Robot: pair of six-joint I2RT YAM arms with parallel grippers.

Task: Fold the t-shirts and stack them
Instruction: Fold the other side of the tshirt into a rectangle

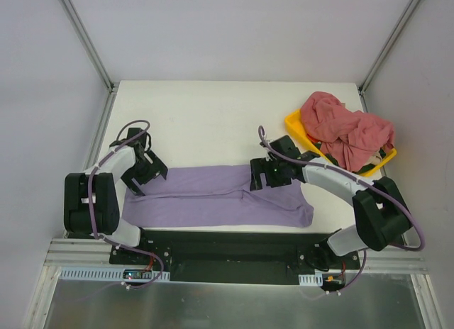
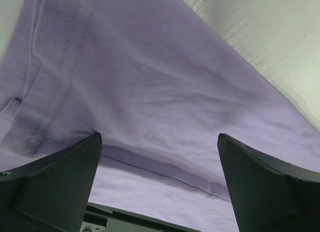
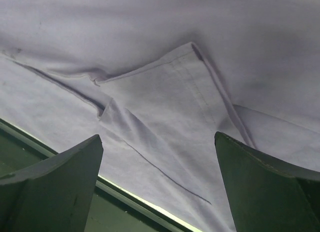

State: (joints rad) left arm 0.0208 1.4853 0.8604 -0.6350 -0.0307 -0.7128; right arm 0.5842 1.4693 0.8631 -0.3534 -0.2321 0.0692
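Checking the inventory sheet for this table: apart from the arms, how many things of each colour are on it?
Lavender t-shirt: 1
Pink-red heap of cloth: 1 (the number of shirts in it cannot be told)
Yellow tray: 1
Total: 3

We've got one camera overhead, looking down on the table (image 1: 213,116) from 6 o'clock. Both wrist cams sit close over the lavender t-shirt (image 1: 206,208), which all three views share.
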